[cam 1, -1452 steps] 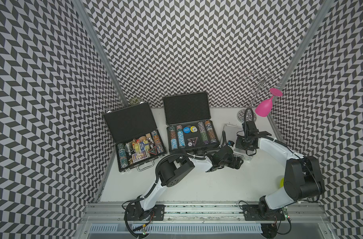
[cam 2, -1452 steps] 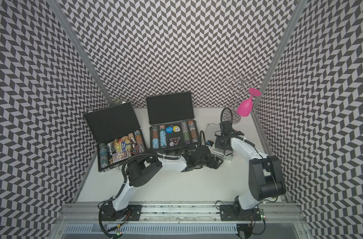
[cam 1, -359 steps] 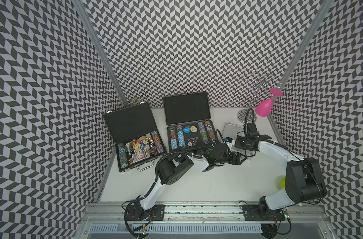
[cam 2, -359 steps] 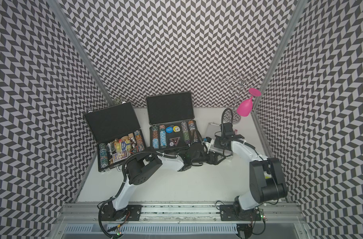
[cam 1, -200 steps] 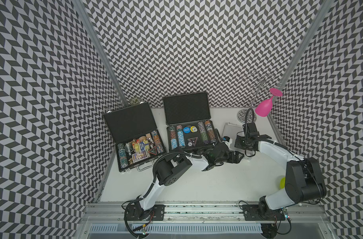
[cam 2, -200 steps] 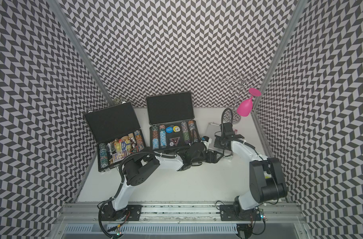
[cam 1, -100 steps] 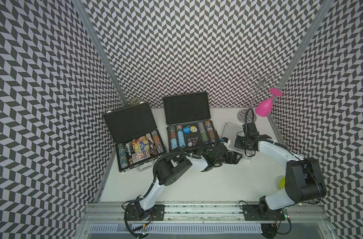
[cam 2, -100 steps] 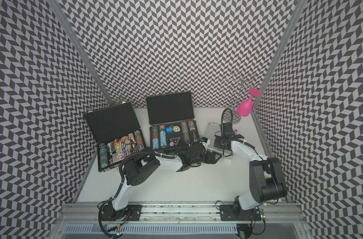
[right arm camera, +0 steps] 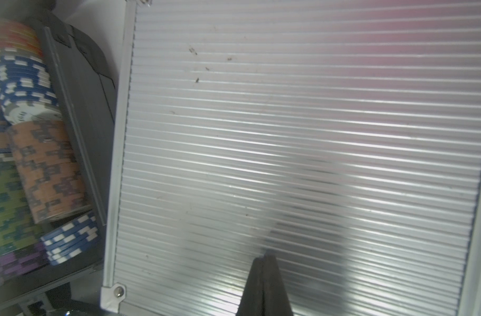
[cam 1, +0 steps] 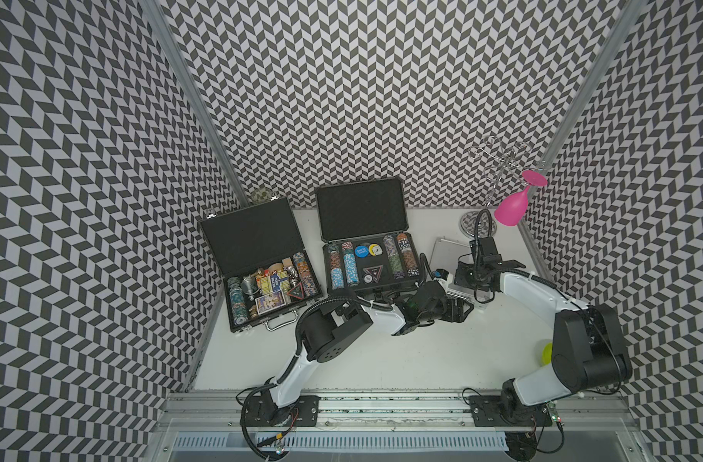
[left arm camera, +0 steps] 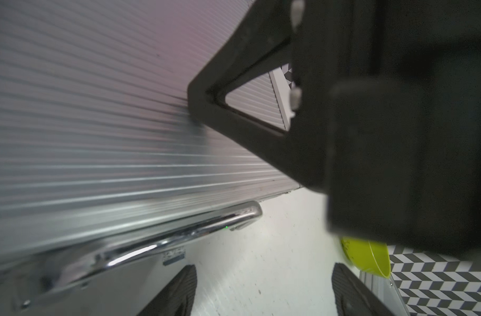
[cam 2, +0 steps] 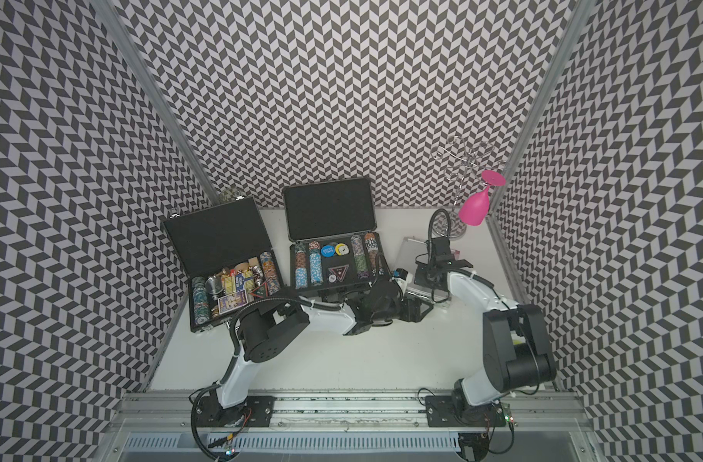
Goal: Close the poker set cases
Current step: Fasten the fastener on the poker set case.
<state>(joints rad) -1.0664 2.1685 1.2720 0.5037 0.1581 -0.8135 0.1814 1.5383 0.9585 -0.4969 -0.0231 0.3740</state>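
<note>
Poker set cases stand in a row on the white tabletop (cam 1: pixel 381 360). The flat black case (cam 1: pixel 257 248) on my left side and the ribbed dark grey case (cam 1: pixel 361 208) in the middle are both open, with lids upright and chips (cam 1: pixel 343 268) showing in both top views. The small silver aluminium case (cam 1: pixel 445 250) is on my right side, with its lid down.

My right pincer (right arm camera: pixel 265 262) is closed, holds nothing, and its tips rest on the ridged silver lid. My left pincer (left arm camera: pixel 264 292) is open and empty, low over the tabletop, just beside the chrome handle (left arm camera: pixel 157 240) at the front of this case. Whether the latches are locked, I cannot tell.

I judge the silver case as stiff, and rather heavy because of the chips inside. Its ridged metal looks smooth, so the pads can slide on it. I would press downward near the front edge and not squeeze it.

The two open cases need another hold. I would take each lid at its free upper edge, far from the hinges, and lower it slowly. A lid let go early may slam and shake the chips.
</note>
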